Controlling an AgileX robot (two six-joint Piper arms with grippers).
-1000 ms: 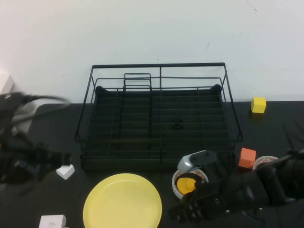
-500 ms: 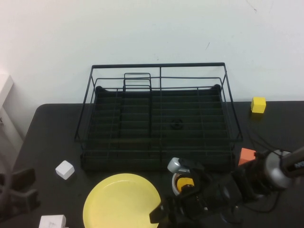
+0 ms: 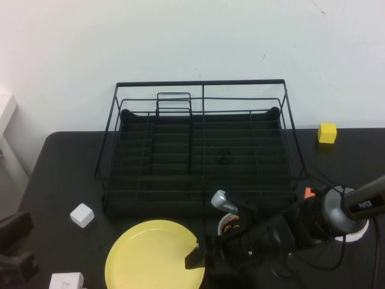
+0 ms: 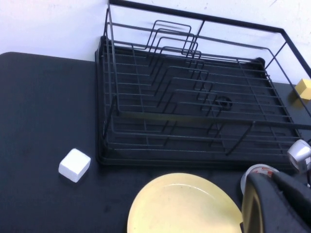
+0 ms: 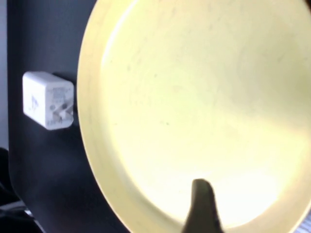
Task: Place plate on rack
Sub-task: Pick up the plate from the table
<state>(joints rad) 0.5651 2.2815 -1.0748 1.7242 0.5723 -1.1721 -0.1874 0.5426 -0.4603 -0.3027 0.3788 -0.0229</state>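
Note:
The pale-yellow plate [image 3: 155, 256] lies flat on the black table in front of the black wire rack [image 3: 201, 150]. My right gripper [image 3: 195, 257] is at the plate's right rim, open, with one finger [image 5: 201, 206] over the plate's inner surface [image 5: 194, 97]. The other finger is hidden. My left gripper [image 3: 15, 247] is at the table's near left corner, away from the plate. The left wrist view shows the plate [image 4: 184, 206], the rack [image 4: 194, 107] and the right arm [image 4: 282, 204].
A white cube [image 3: 82, 215] and a white charger block [image 3: 66, 281] lie left of the plate. A tape roll [image 3: 227, 218] sits under the right arm, another [image 3: 356, 230] at the right. An orange cube [image 3: 308, 192] and a yellow cube [image 3: 327, 132] are on the right.
My right arm has moved left, and its gripper has reached the plate's right rim. My left arm has drawn back to the near left corner.

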